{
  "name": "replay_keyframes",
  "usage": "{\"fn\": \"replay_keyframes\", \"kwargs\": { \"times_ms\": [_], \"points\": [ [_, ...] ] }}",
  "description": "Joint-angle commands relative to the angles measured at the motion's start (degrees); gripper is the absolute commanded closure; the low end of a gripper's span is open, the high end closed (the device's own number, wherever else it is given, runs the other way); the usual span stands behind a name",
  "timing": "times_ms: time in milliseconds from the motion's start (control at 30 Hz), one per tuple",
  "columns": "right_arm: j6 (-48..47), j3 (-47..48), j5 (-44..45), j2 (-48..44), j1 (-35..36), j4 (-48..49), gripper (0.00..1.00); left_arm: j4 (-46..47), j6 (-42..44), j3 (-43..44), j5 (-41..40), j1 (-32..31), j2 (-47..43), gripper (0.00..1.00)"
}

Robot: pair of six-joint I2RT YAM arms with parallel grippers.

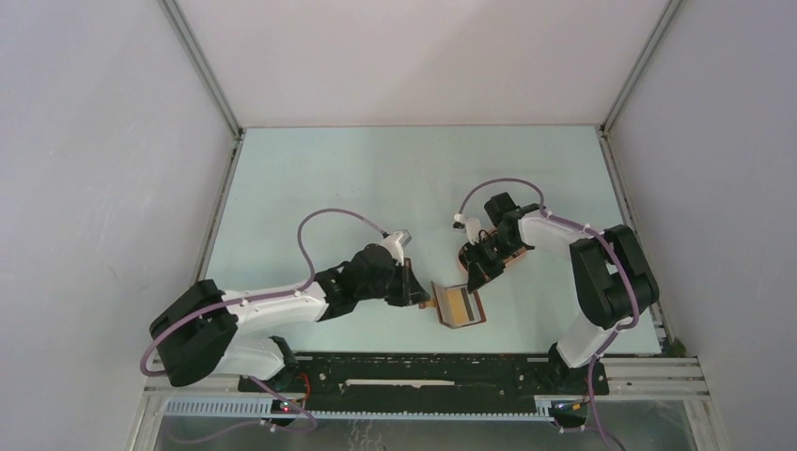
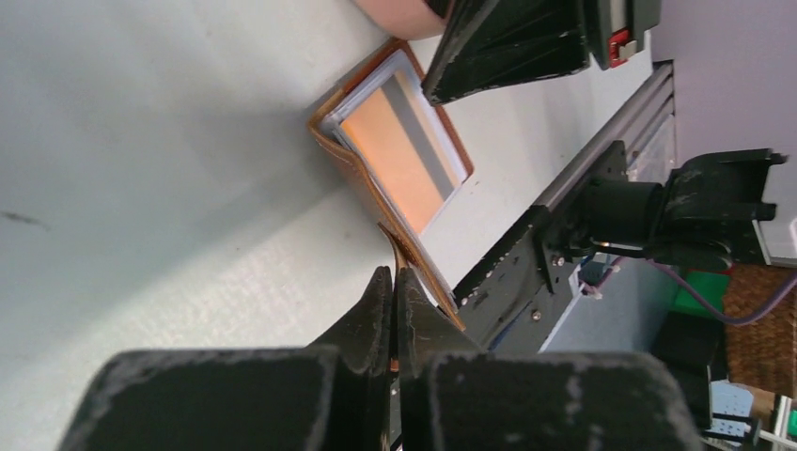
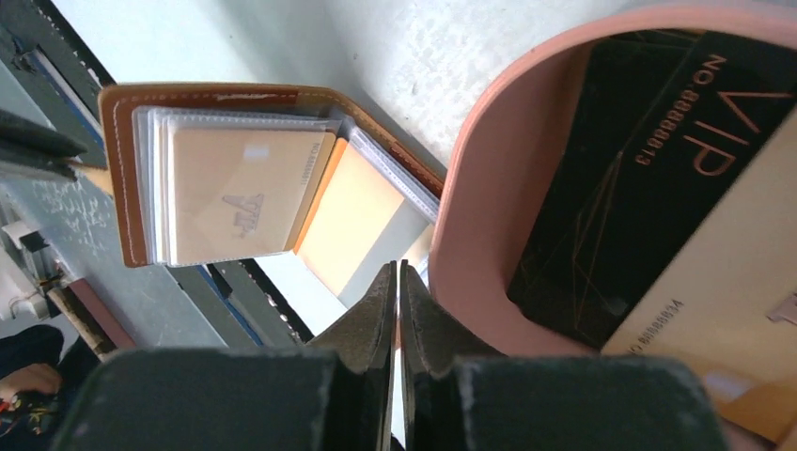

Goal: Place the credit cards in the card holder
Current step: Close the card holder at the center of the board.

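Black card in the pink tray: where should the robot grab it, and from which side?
Probably from straight above: the raised wall of the pink tray blocks any sideways reach. The black card lies nearly flat, overlapping a pale card, so the right hand should pinch a corner near the curved wall, where a gap underneath seems likeliest.

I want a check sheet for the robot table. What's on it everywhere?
Surface: pale table, with a small dark mark.
Job's things: card holder open; yellow-orange card lying partly in it; black card in pink tray.
Clutter: nothing seen.
Grippers: left gripper shut on the holder's tab; right gripper shut, tips at that card.
Cables: purple cables loop over both arms.
Surroundings: white walls.
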Motion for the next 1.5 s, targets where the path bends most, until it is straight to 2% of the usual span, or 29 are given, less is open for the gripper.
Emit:
{"fn": "replay_keyframes", "kwargs": {
  "times_ms": [0,100,167,233,333,367,400,533,667,900,1033,1167,1267,1367,1467],
  "points": [
    [-2.8,2.4,2.3,-6.2,-1.9,0.6,0.91,3.5,0.8,4.2,2.8,0.9,0.7,1.0],
    [-7.7,0.6,-2.1,-15.0,-4.9,0.9,0.91,2.1,1.6,3.7,2.7,1.7,0.0,1.0],
    [-14.2,-0.9,-5.6,-20.8,-6.5,-0.4,0.9,0.9,2.4,2.9,2.9,2.6,-0.9,1.0],
    [-24.1,-2.2,-9.1,-25.3,-7.8,-4.0,0.9,-0.2,3.1,1.9,3.2,4.0,-2.2,1.0],
    [-45.9,-6.2,-12.3,-29.5,-8.1,-11.1,0.9,-2.7,4.8,1.3,3.6,6.6,-4.2,1.0],
    [-53.1,-7.9,-11.5,-30.2,-7.9,-12.9,0.91,-3.6,5.4,1.3,3.7,7.2,-4.7,1.0],
    [-56.0,-9.4,-9.4,-30.5,-7.4,-12.2,0.91,-4.5,6.0,1.4,3.8,7.8,-5.1,1.0],
    [-57.9,-11.1,1.0,-27.6,-4.6,-7.0,0.95,-8.3,8.5,2.7,4.3,9.7,-6.2,1.0],
    [-56.6,-11.1,7.9,-21.7,-0.9,-1.6,0.98,-11.9,10.2,3.3,4.8,10.6,-6.3,1.0],
    [-41.6,-10.3,21.3,-15.2,4.0,16.1,1.0,-11.7,10.1,4.3,7.3,11.0,-3.9,1.0],
    [-35.6,-7.2,23.1,-12.7,3.7,18.5,1.0,-9.5,9.7,5.8,8.8,11.2,-0.8,1.0],
    [-29.7,-3.6,14.3,-12.5,3.0,13.7,0.97,-8.1,9.3,8.1,10.2,11.3,1.4,1.0],
    [-21.9,2.7,7.4,-9.5,2.5,5.3,0.93,-7.3,9.1,10.1,10.7,11.3,2.9,1.0],
    [-15.9,8.5,4.5,-4.7,2.4,-2.1,0.92,-7.5,9.3,12.3,11.1,11.5,4.2,1.0],
    [-13.9,9.4,3.9,-2.5,2.1,-5.3,0.93,-8.6,10.1,13.9,11.1,11.8,5.5,1.0]
  ]
}}
